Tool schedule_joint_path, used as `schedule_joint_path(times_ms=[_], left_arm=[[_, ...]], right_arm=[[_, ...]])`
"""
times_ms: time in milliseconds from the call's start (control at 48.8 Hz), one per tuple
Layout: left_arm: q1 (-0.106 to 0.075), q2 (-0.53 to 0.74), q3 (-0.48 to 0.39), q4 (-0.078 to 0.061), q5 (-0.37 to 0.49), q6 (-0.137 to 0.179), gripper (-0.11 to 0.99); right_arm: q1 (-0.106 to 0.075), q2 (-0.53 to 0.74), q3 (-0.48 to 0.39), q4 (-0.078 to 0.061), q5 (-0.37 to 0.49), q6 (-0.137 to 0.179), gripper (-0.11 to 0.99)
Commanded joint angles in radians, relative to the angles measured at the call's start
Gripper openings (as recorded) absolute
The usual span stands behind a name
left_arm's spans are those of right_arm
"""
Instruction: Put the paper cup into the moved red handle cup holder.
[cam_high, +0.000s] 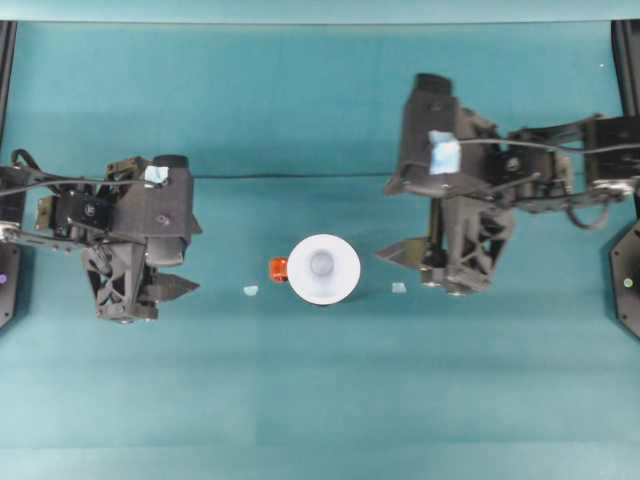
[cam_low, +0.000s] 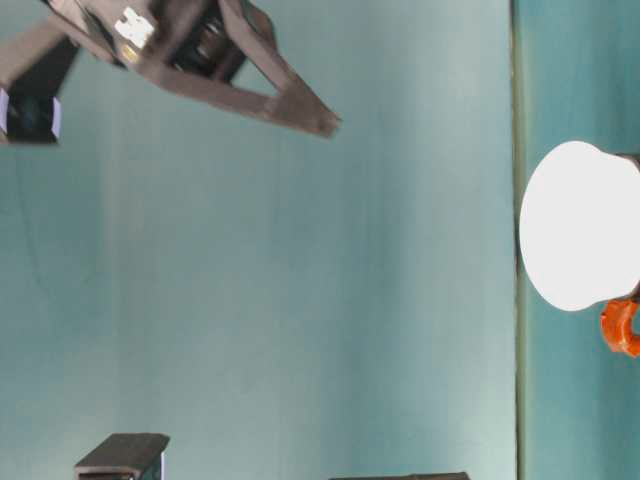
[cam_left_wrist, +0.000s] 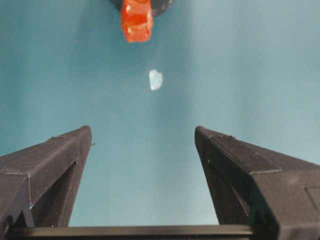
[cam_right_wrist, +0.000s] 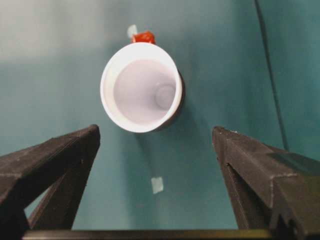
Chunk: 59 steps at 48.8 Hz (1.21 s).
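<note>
White paper cup (cam_high: 323, 268) sits inside the red handle cup holder (cam_high: 279, 268).

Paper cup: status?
Both end effectors open, left, right, clear of the load. Paper cup seated in the red handle cup holder. Two tape scraps nearby, nothing obstructing.

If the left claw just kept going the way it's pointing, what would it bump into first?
Likely the red handle of the black holder. A small pale scrap lies flat beforehand. The left claw's height is unclear.
</note>
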Motion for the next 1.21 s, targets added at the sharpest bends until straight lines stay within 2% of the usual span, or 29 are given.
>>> schedule_joint_path(times_ms=[0, 819, 1188], left_arm=[[-0.002, -0.012, -0.008, 0.002, -0.003, 0.0, 0.88], [-0.002, -0.015, -0.006, 0.002, -0.003, 0.0, 0.88], [-0.003, -0.015, -0.006, 0.0, -0.003, -0.002, 0.88]], right_arm=[[0.005, -0.031, -0.002, 0.002, -0.003, -0.006, 0.87], [0.005, -0.172, 0.1, 0.002, -0.008, -0.006, 0.87], [0.005, -0.192, 0.12, 0.002, -0.018, -0.003, 0.87]])
